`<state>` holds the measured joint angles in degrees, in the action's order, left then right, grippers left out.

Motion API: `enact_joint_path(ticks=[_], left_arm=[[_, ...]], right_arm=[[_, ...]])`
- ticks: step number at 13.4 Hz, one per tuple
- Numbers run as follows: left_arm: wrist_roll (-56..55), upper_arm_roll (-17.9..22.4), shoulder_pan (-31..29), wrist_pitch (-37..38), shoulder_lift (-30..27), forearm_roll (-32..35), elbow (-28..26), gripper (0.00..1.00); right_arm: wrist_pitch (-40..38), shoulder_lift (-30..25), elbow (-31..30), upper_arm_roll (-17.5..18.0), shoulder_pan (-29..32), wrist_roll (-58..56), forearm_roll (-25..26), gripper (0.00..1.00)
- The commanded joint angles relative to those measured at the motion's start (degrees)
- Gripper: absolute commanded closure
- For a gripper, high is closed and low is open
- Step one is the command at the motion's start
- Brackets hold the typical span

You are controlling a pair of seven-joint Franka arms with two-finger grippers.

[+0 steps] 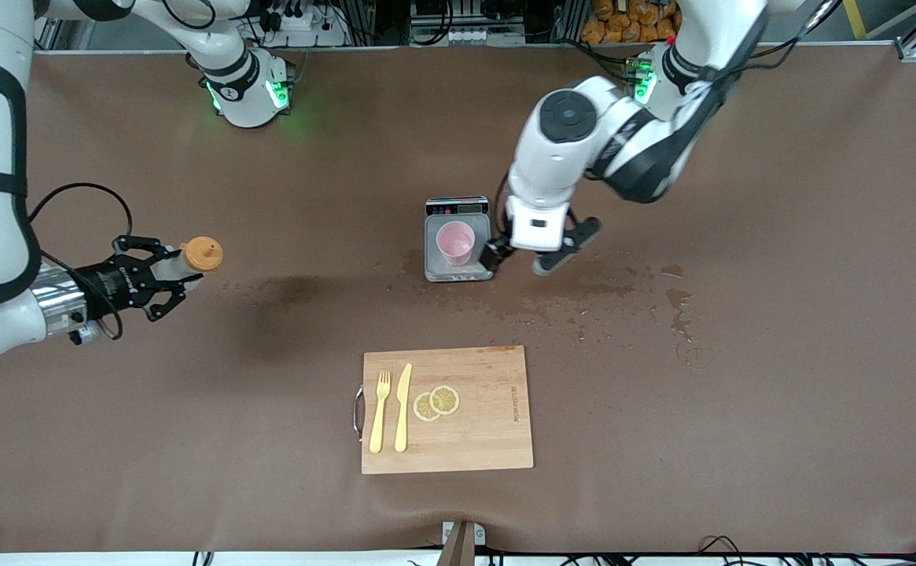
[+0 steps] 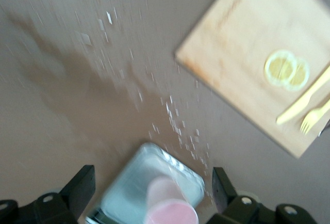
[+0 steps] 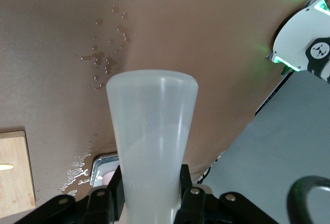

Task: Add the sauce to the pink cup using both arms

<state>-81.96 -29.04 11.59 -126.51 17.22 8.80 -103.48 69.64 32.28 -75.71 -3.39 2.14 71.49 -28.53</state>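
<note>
Front view: pink cup already standing on the small scale at frame centre, so placing looks done; pouring judged still to come, with no sauce visible in the cup. Left gripper just beside the cup and scale at centre right, spread wide, empty, apart from the cup. Right gripper at middle left, clamped on the sauce bottle, orange nozzle pointing toward frame centre, well apart from the cup. Cutting board with fork, knife and lemon slices at lower centre, untouched. Left wrist view: cup at bottom centre on the scale, between two widely parted fingers, neither touching it; board at upper right. Right wrist view: whitish bottle filling the centre, gripped low between the fingers; a sliver of scale and cup at lower left, well apart. Remaining, by estimate: carry bottle over the cup, tip, squeeze.
</note>
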Motion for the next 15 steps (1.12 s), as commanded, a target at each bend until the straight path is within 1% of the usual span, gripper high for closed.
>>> enact_joint_path(ticks=[1, 2, 4, 8, 10, 11, 13, 15], left_arm=[[10.89, -0.49, -5.34, 3.8, -4.91, 0.25, -0.67, 0.0], [14.68, -0.49, -7.01, 5.64, -4.92, 0.17, 1.07, 0.0], [20.49, -0.32, -9.39, 9.77, -4.48, 0.17, 5.2, 0.0], [31.74, -0.4, -15.88, 12.77, -4.83, 0.17, 7.5, 0.0], [37.02, -0.32, -17.65, 15.4, -4.74, 0.17, 9.78, 0.0], [38.09, -0.23, -17.83, 16.28, -4.74, 0.17, 11.01, 0.0], [38.19, -0.14, -18.01, 19.0, -4.57, 0.25, 14.0, 0.0], [38.8, -0.14, -18.88, 21.12, -4.65, 0.25, 15.59, 0.0]], right_arm=[[1.55, -2.57, -0.93, -0.48, -3.8, 5.75, 2.85, 0.56], [2.51, -2.84, -0.93, -0.39, -5.73, 8.55, 4.7, 0.55], [2.78, -2.84, -0.76, -0.3, -8.37, 13.13, 5.07, 0.55], [5.33, -2.84, -0.75, -0.39, -13.99, 21.48, 5.33, 0.55], [6.65, -2.84, -0.93, -0.39, -15.49, 23.95, 5.5, 0.55], [6.74, -2.75, -0.93, -0.39, -16.81, 25.35, 6.72, 0.55], [6.91, -2.66, -0.84, -0.3, -20.75, 30.26, 10.76, 0.55], [8.92, -2.4, -1.1, -0.3, -23.66, 35.1, 11.92, 0.56]])
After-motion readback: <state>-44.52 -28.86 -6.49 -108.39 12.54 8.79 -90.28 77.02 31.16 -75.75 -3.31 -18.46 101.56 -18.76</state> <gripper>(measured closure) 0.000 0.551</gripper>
